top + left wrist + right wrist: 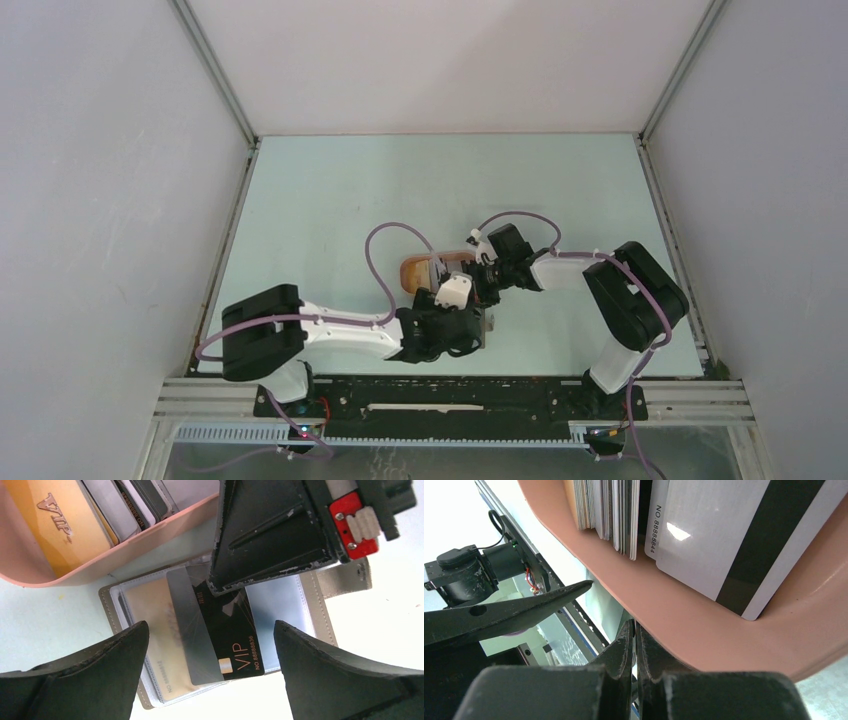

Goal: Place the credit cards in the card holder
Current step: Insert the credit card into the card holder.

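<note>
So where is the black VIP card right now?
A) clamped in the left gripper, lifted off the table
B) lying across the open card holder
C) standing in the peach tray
B: the left wrist view shows the black VIP card lying flat across the open card holder, with the left gripper open above it.
</note>
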Controlling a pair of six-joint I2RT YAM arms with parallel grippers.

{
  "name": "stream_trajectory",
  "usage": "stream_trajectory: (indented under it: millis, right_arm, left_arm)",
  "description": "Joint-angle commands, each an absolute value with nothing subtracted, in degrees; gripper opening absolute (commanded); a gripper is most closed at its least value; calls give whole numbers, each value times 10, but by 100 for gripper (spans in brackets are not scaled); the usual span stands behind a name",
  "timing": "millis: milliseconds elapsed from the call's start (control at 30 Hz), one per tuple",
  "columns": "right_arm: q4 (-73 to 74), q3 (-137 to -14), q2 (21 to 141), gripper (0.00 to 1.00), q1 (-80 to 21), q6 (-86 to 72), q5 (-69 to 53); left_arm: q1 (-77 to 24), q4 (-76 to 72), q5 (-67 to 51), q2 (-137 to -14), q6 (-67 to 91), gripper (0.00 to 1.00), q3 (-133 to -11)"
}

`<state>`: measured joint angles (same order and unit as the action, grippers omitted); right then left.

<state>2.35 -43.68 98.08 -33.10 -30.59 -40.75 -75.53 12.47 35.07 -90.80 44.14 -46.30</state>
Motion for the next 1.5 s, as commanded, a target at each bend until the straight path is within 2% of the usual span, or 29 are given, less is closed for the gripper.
stream_trajectory:
  millis: [0, 333, 533, 767, 900, 1133, 1467]
  right_arm:
    - [38, -446, 993, 7, -337, -299, -373]
    - [39, -447, 993, 7, -338, -296, -375]
    - [36, -447, 994, 12, -338, -294, -383]
    - [39, -452, 994, 19, -338, -288, -392]
    - [42, -455, 991, 24, -338, -282, -395]
    - [52, -462, 977, 35, -336, -260, -389]
    - [64, -467, 948, 38, -332, -236, -384]
  left_arm:
    - [-758, 192, 387, -930, 476, 100, -493]
    - [-758, 231, 400, -944, 519, 100, -495]
    - [-757, 235, 399, -947, 533, 99, -488]
    - [-752, 227, 391, -947, 538, 86, -481]
    - [-748, 218, 385, -946, 539, 85, -475]
    - [-742, 204, 373, -946, 540, 85, -467]
    - [-743, 159, 345, -926, 506, 87, -446]
